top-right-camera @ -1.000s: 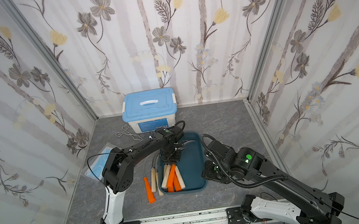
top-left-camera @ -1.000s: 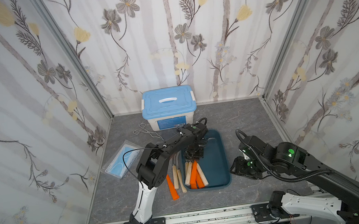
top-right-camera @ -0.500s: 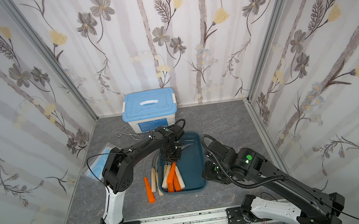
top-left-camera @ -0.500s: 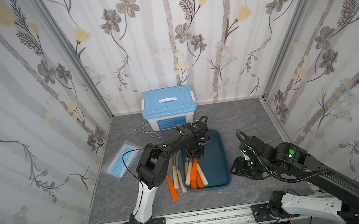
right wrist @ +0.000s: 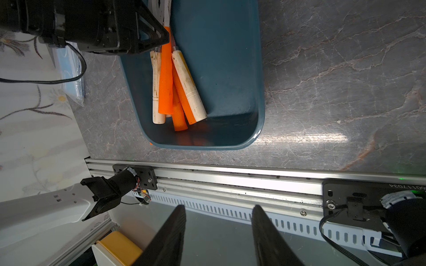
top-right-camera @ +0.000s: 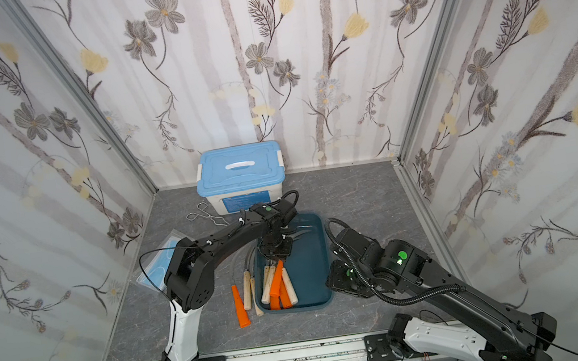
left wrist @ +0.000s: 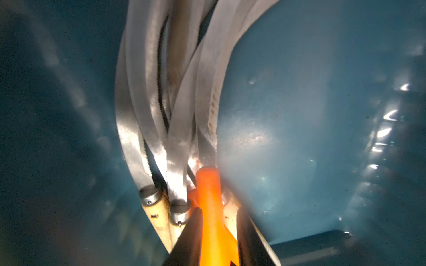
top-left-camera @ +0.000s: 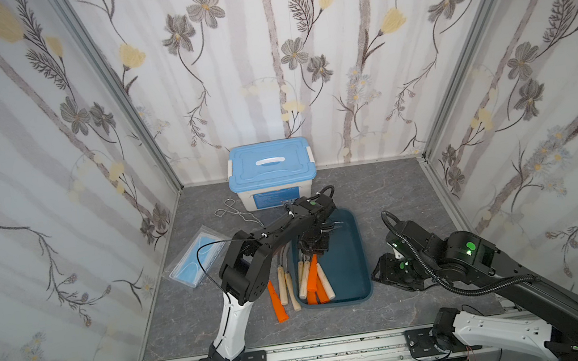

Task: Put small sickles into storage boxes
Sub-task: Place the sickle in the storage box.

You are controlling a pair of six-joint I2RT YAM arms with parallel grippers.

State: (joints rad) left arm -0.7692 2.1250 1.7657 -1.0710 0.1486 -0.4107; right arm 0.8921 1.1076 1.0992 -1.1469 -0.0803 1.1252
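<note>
The dark teal storage box (top-left-camera: 347,257) (top-right-camera: 322,256) holds several small sickles (top-left-camera: 313,277) (top-right-camera: 277,279), orange and pale wooden handles toward the front. My left gripper (top-left-camera: 314,252) (top-right-camera: 278,257) reaches down into it. In the left wrist view this gripper (left wrist: 217,209) is open and straddles the neck of the top orange-handled sickle (left wrist: 208,188), which lies on the pile, with a gap at one finger. Grey blades (left wrist: 179,103) fan out ahead. Three more sickles (top-left-camera: 283,288) (top-right-camera: 240,307) lie on the table left of the box. My right gripper (top-left-camera: 381,275) (right wrist: 219,208) is open and empty beside the box's right edge.
A white box with a blue lid (top-left-camera: 271,170) stands at the back wall, wire tongs (top-left-camera: 236,211) lie beside it, and a packet of blue masks (top-left-camera: 200,255) sits at the left. The aluminium rail (top-left-camera: 340,349) runs along the front. Walls close in on three sides.
My left gripper's jaws have parted from the orange handle, which now rests on the pile in the box. The right arm has stayed still.
</note>
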